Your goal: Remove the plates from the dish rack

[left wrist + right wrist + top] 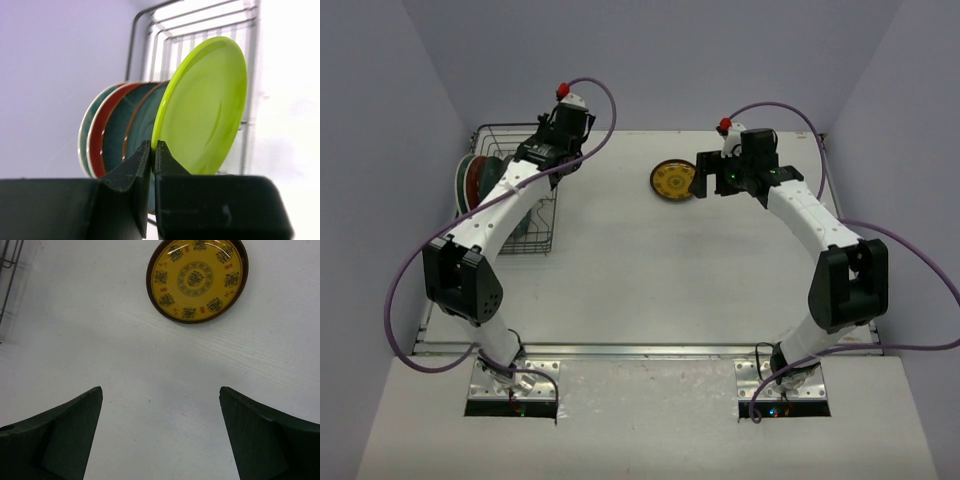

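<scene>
Inside wire dish rack (200, 30), left pincer (152, 150) tight on thin rim of glossy lime-green plate (205, 105); right pincer (160, 392) wide apart

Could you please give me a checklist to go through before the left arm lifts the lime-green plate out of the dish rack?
1. The left gripper is closed on the rim of the lime-green plate: ok.
2. The lime-green plate is free of the teal plate behind it: cannot tell, as they overlap in the left wrist view.
3. The other plates stand upright in the dish rack: ok.
4. The right gripper is open, empty and away from the rack: ok.
5. The yellow plate lies flat on the table, apart from the rack: ok.
</scene>
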Available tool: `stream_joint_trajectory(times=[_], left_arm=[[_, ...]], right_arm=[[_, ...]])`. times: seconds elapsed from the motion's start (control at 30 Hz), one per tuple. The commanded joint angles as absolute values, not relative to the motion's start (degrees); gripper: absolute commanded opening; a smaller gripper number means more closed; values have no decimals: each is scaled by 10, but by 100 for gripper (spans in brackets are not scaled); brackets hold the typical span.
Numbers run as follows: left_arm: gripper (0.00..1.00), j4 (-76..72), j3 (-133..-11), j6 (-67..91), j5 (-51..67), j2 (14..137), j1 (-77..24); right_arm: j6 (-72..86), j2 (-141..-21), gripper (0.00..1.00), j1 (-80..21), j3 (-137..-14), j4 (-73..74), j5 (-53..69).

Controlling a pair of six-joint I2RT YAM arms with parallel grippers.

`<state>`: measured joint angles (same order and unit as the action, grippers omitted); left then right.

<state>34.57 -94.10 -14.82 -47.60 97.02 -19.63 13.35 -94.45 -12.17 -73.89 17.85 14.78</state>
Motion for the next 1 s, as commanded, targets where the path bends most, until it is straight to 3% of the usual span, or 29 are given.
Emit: stream_joint_trajectory(times=[0.0, 0.33, 0.53, 0.67, 0.7, 0.73, 0.83, 0.97], left_arm=[[0, 361, -982, -126, -297, 899, -197], [0, 395, -941, -84, 120, 834, -197], [0, 414, -946, -75, 220, 843, -197], [0, 417, -939, -75, 247, 843, -197], [0, 417, -937, -75, 253, 843, -197], [0, 417, -933, -75, 256, 843, -197], [0, 416, -926, -73, 258, 844, -197], [0, 412, -917, -72, 256, 844, -197]], right_arm=[[143, -900, 99, -128, -750, 135, 220], [230, -906, 99, -143, -757, 61, 354], [259, -944, 96, -170, -794, 53, 392], [264, -956, 77, -187, -796, 41, 402], [264, -958, 76, -188, -796, 41, 404], [264, -960, 67, -190, -797, 42, 407], [268, -967, 54, -192, -795, 39, 423], [262, -966, 13, -193, -787, 38, 420]])
